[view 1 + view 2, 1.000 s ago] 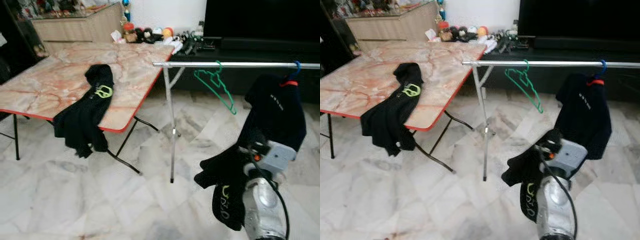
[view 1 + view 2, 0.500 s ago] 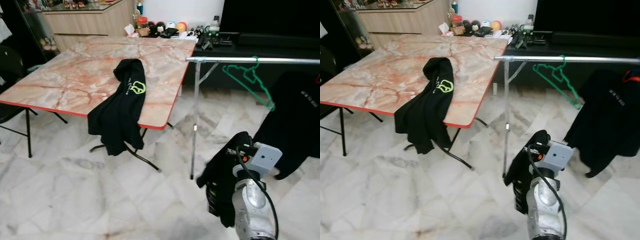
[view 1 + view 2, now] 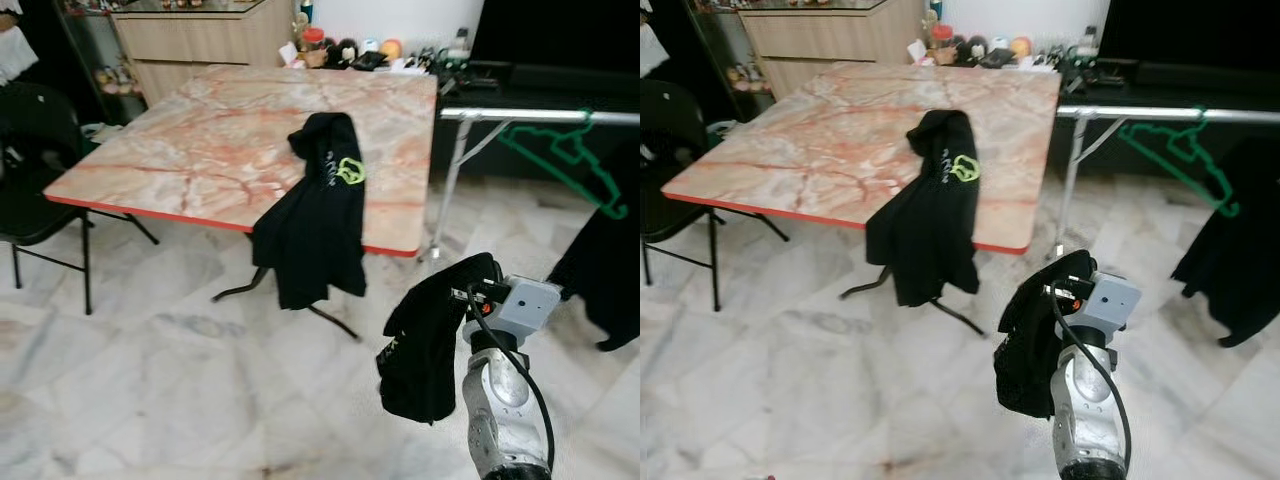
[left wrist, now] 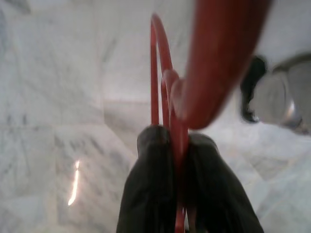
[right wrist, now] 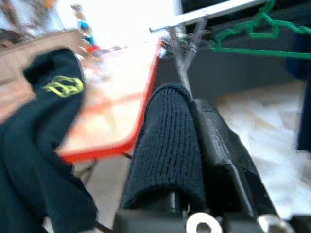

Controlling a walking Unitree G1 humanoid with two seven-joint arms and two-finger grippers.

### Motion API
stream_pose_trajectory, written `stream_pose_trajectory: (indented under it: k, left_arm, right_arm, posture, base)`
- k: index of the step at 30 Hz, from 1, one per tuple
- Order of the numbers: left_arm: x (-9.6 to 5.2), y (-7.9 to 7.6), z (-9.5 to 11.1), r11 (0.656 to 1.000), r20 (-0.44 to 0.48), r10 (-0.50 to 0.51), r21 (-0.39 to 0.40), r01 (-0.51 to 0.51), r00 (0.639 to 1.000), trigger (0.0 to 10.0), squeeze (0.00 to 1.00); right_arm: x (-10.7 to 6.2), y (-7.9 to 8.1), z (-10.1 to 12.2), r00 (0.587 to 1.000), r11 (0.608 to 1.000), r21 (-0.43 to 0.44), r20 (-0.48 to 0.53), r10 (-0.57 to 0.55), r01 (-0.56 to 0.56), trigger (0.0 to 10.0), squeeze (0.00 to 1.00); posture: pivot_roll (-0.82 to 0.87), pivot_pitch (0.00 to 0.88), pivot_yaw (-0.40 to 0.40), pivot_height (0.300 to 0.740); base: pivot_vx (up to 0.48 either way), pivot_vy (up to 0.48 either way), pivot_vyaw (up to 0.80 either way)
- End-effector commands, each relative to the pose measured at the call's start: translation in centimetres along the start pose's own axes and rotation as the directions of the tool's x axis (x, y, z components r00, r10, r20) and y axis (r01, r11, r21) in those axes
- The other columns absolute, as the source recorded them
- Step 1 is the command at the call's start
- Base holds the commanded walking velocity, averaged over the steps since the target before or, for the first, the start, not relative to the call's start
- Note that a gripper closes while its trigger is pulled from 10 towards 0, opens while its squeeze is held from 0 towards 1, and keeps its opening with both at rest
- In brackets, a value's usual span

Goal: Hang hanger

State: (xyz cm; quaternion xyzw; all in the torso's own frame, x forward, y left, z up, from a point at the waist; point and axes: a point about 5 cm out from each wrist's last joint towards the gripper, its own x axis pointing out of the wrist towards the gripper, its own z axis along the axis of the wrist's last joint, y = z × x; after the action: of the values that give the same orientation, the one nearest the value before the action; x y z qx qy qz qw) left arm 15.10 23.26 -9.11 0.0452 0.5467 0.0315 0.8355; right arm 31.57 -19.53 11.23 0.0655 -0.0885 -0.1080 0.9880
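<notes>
My left gripper (image 4: 177,145) is shut on a thin red hanger (image 4: 155,73), which runs up between the two black fingers over the marble floor. My right gripper (image 3: 478,290) is held low in front of me, shut on a black garment (image 3: 428,335) that droops from it. In the right wrist view the knitted cloth (image 5: 167,141) is folded over one finger (image 5: 221,145). A silver clothes rail (image 3: 545,115) stands at the far right. A green hanger (image 3: 565,160) and a dark garment (image 3: 612,265) hang on it.
A marble-topped folding table (image 3: 180,150) with a red edge stands ahead. A black top with a green logo (image 3: 315,215) hangs over its near edge. A black chair (image 3: 30,170) is at the left, a wooden cabinet (image 3: 190,40) behind. Small items line the back wall.
The camera has swung left: the table has slid towards the middle of the picture and the rail to the right edge. My right gripper still holds the black garment.
</notes>
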Motion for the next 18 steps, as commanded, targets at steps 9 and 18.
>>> stream_pose_trajectory:
  k: [9, 18]
  left_arm:
    - [-0.08, 0.45, -0.46, 1.000, -0.018, 0.010, 0.007, -0.010, 1.000, 10.0, 0.00]
    - [-0.08, 0.50, -0.33, 1.000, -0.005, 0.020, -0.006, -0.020, 1.000, 10.0, 0.00]
  right_arm:
    - [0.65, 0.99, 1.10, 0.998, 0.999, -0.005, 0.046, 0.033, -0.033, 10.0, 0.00]
    - [0.67, 0.93, 1.28, 0.998, 0.999, -0.011, 0.054, 0.037, -0.036, 10.0, 0.00]
  posture:
    - [0.01, 0.133, 0.044, 0.740]
    - [0.01, 0.140, 0.042, 0.740]
  base:
    - [0.000, 0.480, 0.00]
    - [0.000, 0.049, 0.00]
